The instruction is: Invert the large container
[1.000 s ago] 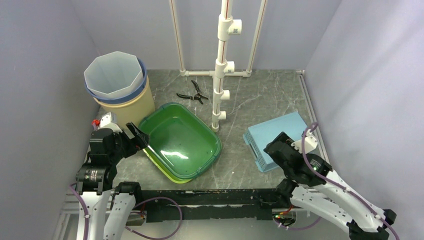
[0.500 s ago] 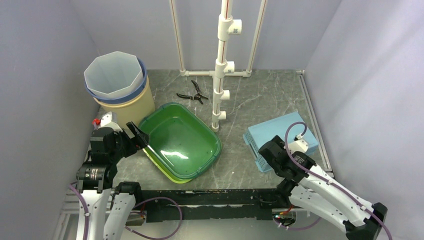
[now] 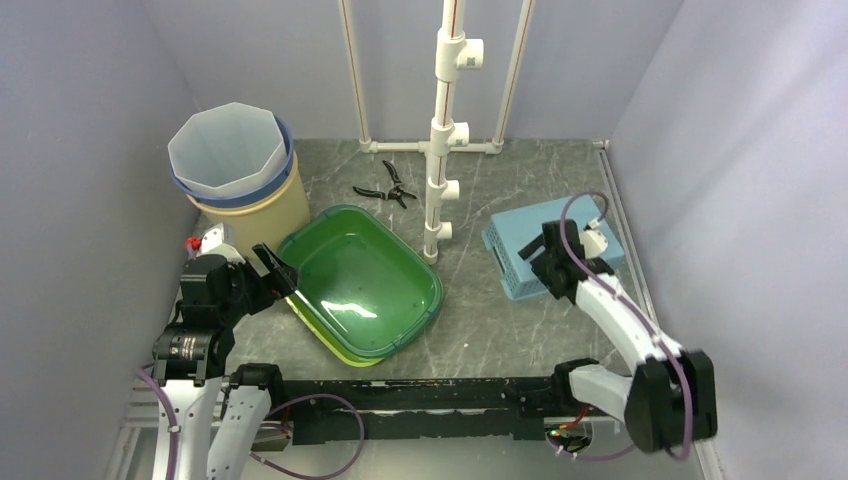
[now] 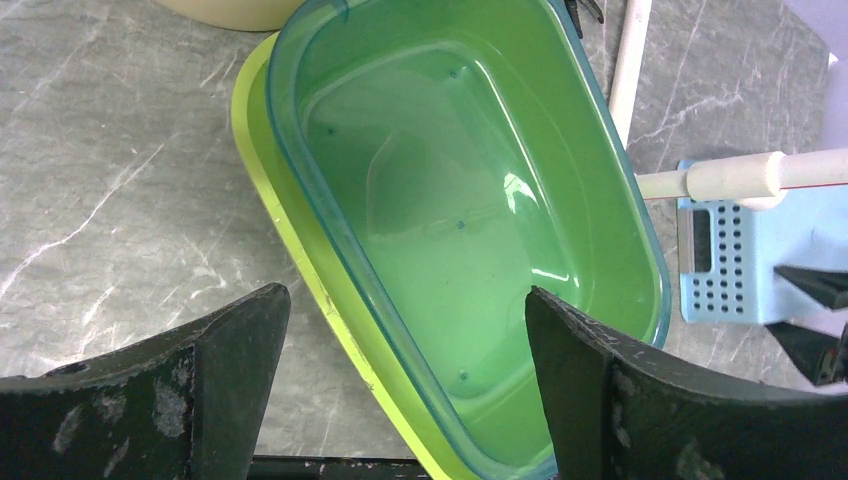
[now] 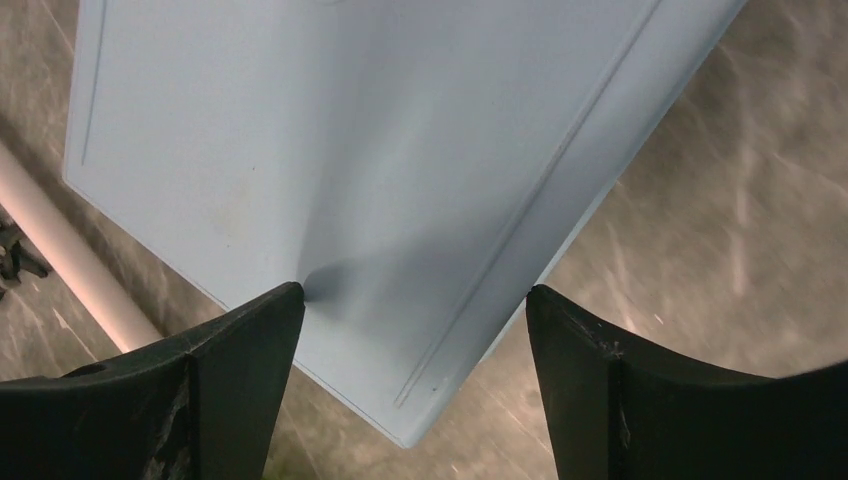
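Fixed camera high behind the near edge, looking down over the whole worktop (image 3: pixel 520 190), left wrist camera close on the green tub (image 4: pixel 450 200) beyond the left pincer (image 4: pixel 405 300), right wrist camera closer still on the blue basket (image 5: pixel 350 130) beyond the right pincer (image 5: pixel 415 292), both containers shared with the overhead view

glossy green plastic tub (image 3: pixel 365 290) — matt marbled tabletop (image 3: pixel 520 190)

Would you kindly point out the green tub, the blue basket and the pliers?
green tub (image 3: pixel 365 285): top view, bare inner floor.
blue basket (image 3: pixel 515 240): top view, flat upper face.
pliers (image 3: pixel 390 190): top view, at the pivot.
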Controlling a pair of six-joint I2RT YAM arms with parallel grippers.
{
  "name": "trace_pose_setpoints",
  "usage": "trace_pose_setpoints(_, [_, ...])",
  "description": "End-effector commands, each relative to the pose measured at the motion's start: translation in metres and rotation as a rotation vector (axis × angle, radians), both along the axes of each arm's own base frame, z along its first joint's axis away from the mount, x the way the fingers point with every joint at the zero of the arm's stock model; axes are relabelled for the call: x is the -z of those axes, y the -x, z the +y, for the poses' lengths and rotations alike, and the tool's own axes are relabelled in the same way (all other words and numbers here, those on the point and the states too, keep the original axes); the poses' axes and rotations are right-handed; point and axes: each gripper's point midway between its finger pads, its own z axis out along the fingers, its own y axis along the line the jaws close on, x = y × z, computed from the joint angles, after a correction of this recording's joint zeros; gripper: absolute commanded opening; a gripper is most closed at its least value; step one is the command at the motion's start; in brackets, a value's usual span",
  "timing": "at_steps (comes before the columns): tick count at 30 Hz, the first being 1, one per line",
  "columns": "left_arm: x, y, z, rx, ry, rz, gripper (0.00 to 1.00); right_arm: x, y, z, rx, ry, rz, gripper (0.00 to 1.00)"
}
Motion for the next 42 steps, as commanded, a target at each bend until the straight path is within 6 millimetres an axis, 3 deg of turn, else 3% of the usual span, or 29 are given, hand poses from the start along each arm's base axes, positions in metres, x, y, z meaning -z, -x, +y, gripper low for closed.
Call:
trace_pose_setpoints(1, [-0.009,-0.006,0.001,0.007,-0.013,-0.05,0.93,-0.026,-0.068,0.002,-0.087,0.026,-0.096,0.85])
trace_pose_setpoints(7, [-0.009,-0.005,0.0,0.012,-0.013,-0.054,0.93,0.001,-0.102,-0.027,0.039,0.002,-0.006,0.81])
trace_pose_setpoints(15, [-0.008,-0.006,0.0,0.016,-0.011,-0.046,0.93,0.016,-0.136,-0.038,0.16,-0.03,0.01,0.81])
trace_pose_setpoints(20, [-0.008,-0.006,0.0,0.016,-0.011,-0.049,0.93,0.008,-0.143,-0.05,0.248,-0.014,-0.033,0.79])
trace_pose_setpoints(22, [-0.008,-0.005,0.0,0.015,-0.01,-0.05,0.93,-0.004,-0.142,-0.052,0.224,0.019,-0.043,0.82])
trace_pose_setpoints(25, [-0.009,-0.005,0.0,0.016,-0.011,-0.054,0.93,-0.034,-0.139,-0.038,0.092,0.101,-0.1,0.89])
trace_pose_setpoints(29, [-0.01,-0.005,-0.001,0.022,-0.01,-0.057,0.93,-0.068,-0.125,-0.018,-0.089,0.215,-0.197,0.9])
trace_pose_setpoints(32, [-0.01,-0.007,0.002,0.007,-0.009,-0.059,0.93,-0.086,-0.126,0.012,-0.307,0.198,-0.289,0.9])
trace_pose_setpoints(34, [-0.009,-0.007,0.002,0.01,-0.008,-0.056,0.93,-0.091,-0.129,0.035,-0.449,0.153,-0.314,0.87])
trace_pose_setpoints(36, [-0.009,-0.008,0.001,0.015,-0.008,-0.056,0.93,-0.093,-0.135,0.06,-0.583,0.089,-0.309,0.76])
trace_pose_setpoints(39, [-0.009,-0.008,0.002,0.011,-0.007,-0.053,0.93,-0.087,-0.147,0.086,-0.717,0.025,-0.262,0.69])
trace_pose_setpoints(42, [-0.01,-0.006,0.003,0.001,-0.008,-0.058,0.93,-0.067,-0.158,0.1,-0.76,0.007,-0.199,0.63])
